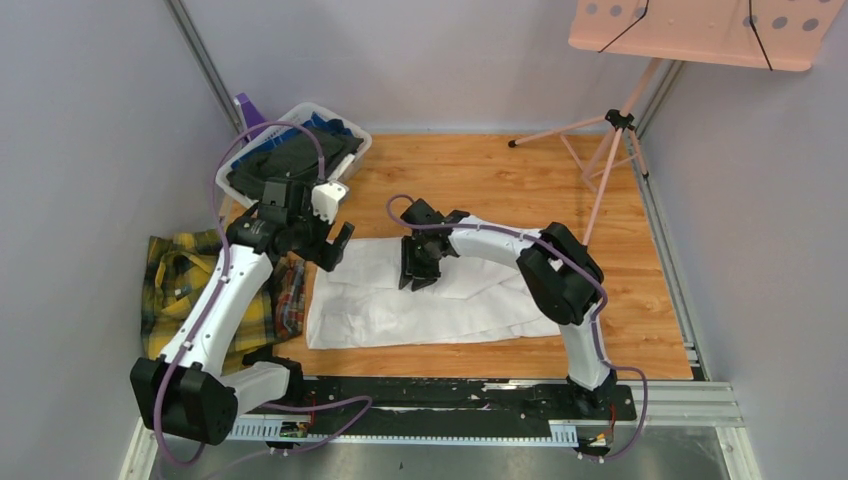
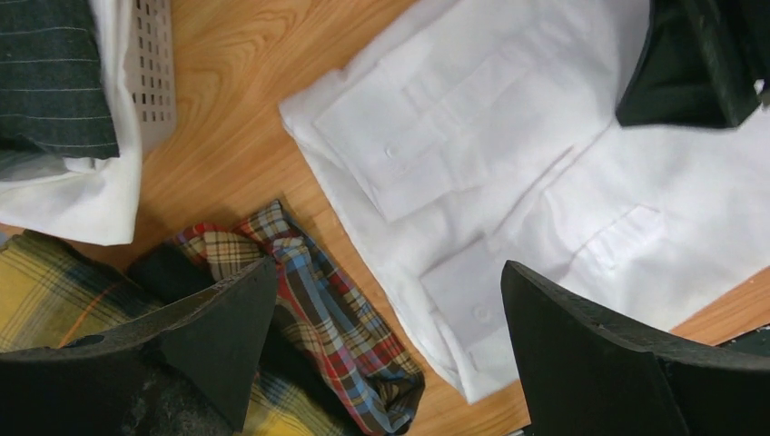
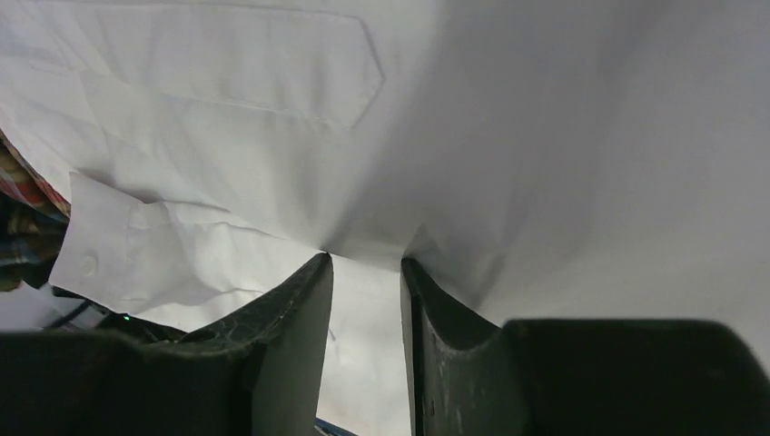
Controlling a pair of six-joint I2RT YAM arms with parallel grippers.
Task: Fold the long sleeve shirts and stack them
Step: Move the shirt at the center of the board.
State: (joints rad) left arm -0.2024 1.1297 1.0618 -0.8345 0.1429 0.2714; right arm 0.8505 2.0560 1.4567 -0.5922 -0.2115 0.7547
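Nearest, the top view shows both arm bases on a black rail (image 1: 450, 395) at the table's near edge. Just beyond it on the left, the yellow-and-green plaid shirt (image 1: 175, 280) lies bunched under the left arm. The left wrist view shows more: a red-and-blue checked cloth (image 2: 318, 300) lies crumpled against the yellow plaid (image 2: 36, 291), just beside the white shirt's left edge.

The left gripper (image 1: 335, 222) hovers above that edge with its jaws spread wide and nothing between them (image 2: 390, 272).

The white shirt (image 1: 430, 300) lies mid-table on the wooden top (image 1: 500, 170), partly folded into a long strip. Only the wrist cameras resolve its details. The left one shows two buttoned cuffs (image 2: 395, 150) folded over the body (image 2: 508, 136) and a chest pocket (image 2: 626, 241). The right one shows a pocket (image 3: 272, 64) and one cuff (image 3: 91, 259).

The right gripper (image 1: 418, 275) points down onto the shirt's middle. From its own camera the jaws (image 3: 366, 263) stand narrowly apart with their tips pressed into the cloth (image 3: 499, 118), and creases run to both tips. Whether a fold is actually clamped cannot be told.

Farther left, a white perforated basket (image 1: 355, 135) holds dark clothing (image 1: 290, 160), which the left wrist view shows as pinstriped (image 2: 50, 73). At the far right stands a pink music stand (image 1: 690, 30), seen only from above.
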